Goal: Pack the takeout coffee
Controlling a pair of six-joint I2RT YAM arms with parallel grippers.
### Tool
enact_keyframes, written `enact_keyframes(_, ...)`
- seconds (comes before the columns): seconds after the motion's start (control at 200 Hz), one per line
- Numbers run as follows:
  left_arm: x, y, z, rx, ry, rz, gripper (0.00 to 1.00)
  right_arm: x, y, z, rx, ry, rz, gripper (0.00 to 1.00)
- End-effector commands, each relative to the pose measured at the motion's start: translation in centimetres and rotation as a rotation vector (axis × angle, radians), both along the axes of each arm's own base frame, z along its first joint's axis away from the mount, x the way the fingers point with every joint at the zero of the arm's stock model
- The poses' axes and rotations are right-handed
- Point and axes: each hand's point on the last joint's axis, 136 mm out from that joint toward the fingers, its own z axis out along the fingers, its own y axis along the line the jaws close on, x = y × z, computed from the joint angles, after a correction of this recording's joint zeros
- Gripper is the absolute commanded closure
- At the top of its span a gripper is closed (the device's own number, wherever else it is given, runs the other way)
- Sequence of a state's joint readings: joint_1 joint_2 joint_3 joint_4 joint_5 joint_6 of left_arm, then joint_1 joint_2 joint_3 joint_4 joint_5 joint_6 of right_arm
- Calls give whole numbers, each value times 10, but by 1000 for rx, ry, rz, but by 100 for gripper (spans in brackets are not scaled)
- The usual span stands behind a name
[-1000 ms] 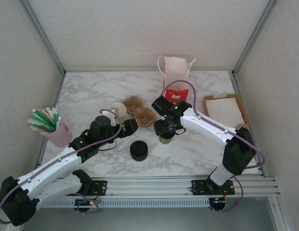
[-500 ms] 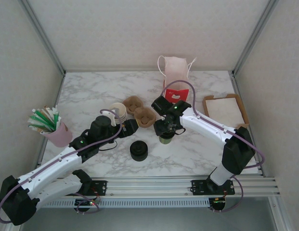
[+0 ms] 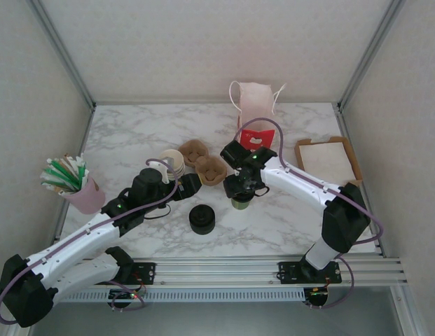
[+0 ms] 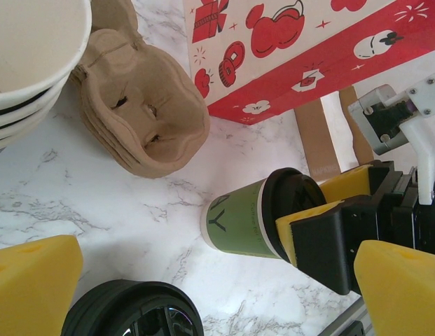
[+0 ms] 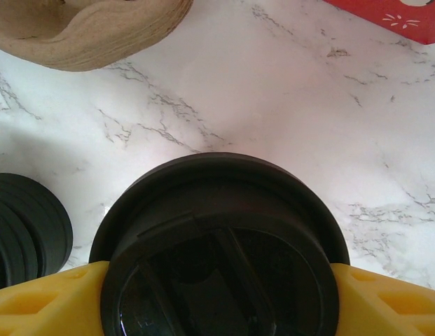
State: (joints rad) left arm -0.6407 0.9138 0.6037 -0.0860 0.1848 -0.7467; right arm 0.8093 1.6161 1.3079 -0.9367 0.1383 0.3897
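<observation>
Right gripper (image 3: 239, 194): jaws clamped on the coffee cup (image 4: 242, 222). Its yellow fingers (image 4: 305, 218) press either side of the cup at the lid rim. In the right wrist view the lid (image 5: 217, 245) sits tight between both yellow pads, with no gap on either side.

Left gripper (image 3: 191, 184): jaws spread wide, nothing between them, touching nothing. It hangs well above the table (image 3: 126, 133), pointing at the coffee cup from the left.

The coffee cup is near the middle of the table, just right of the lid stack (image 3: 202, 219) and in front of the cup carriers (image 3: 206, 166). I can't tell whether its base rests on the table or is just off it.

Materials and shapes:
- Coffee cup: paper, smooth olive-green wall with printed letters. The lid is a round, glossy black plastic dome with moulded ridges.
- Lid stack: squat and black, with ribbed edges.
- Cup carriers: brown moulded pulp, nested, matte and lumpy with cut slots.
- Cup stack (image 3: 172, 161): cream paper, lidless, with rolled rims.
- Red side of the bag: red and white cartoon print.
- Bag (image 3: 256, 100): pale and upright, with loop handles.
- Cardboard tray (image 3: 329, 159): brown and shallow, with a white sheet inside.
- Pink cup (image 3: 84, 198): holds green and white sticks.
- Table: white marble with grey veins.
</observation>
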Motion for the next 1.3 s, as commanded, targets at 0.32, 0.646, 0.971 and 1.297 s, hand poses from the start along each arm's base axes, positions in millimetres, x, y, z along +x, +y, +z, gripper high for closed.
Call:
enact_keyframes(0.32, 5, -4, 0, 13, -19, -4, 0, -18, -14, -18, -63, 82, 9, 24)
enact_keyframes(0.646, 6, -6, -1, 14, -13, -11, 0, -12, 2, 13, 22, 47, 37, 20)
enact_keyframes(0.971, 7, -7, -3, 19, -5, -10, 0, -10, 4, 20, 27, 43, 45, 14)
enact_keyframes(1.297, 7, -13, -9, 11, 21, -31, 4, -10, -1, 29, 13, 26, 45, 9)
